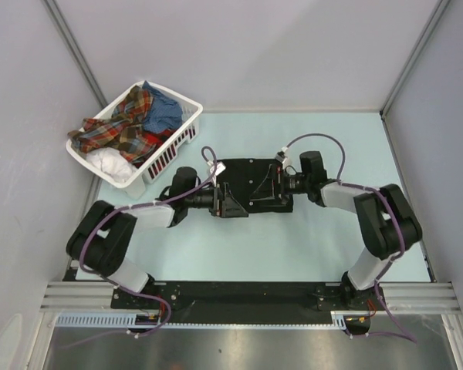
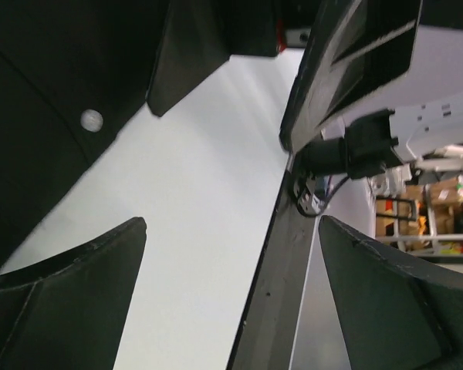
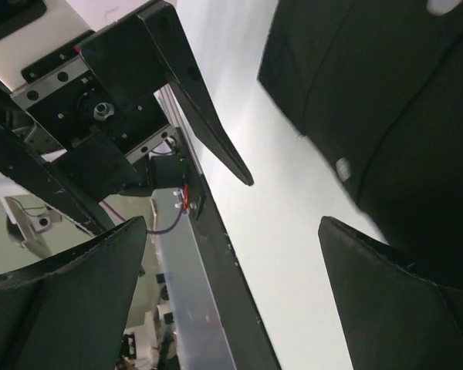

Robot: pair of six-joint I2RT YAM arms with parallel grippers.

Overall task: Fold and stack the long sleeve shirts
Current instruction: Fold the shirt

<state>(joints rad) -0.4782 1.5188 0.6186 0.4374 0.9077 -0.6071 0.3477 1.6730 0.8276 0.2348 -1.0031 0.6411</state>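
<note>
Top external: left claw [image 1: 231,203], right claw [image 1: 271,189] spread wide over black shirt [image 1: 244,171].

Left hand [image 1: 230,200], right hand [image 1: 272,187] facing each other, jaws spread wide.

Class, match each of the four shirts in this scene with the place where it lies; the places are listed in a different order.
Things:
1 black shirt
2 plaid shirt
3 white shirt
4 blue shirt

Places:
A far end of the basket
B flat on the table
C near end of the basket
D middle of the basket

Pairs: 1-B, 2-D, 3-C, 4-A
</note>
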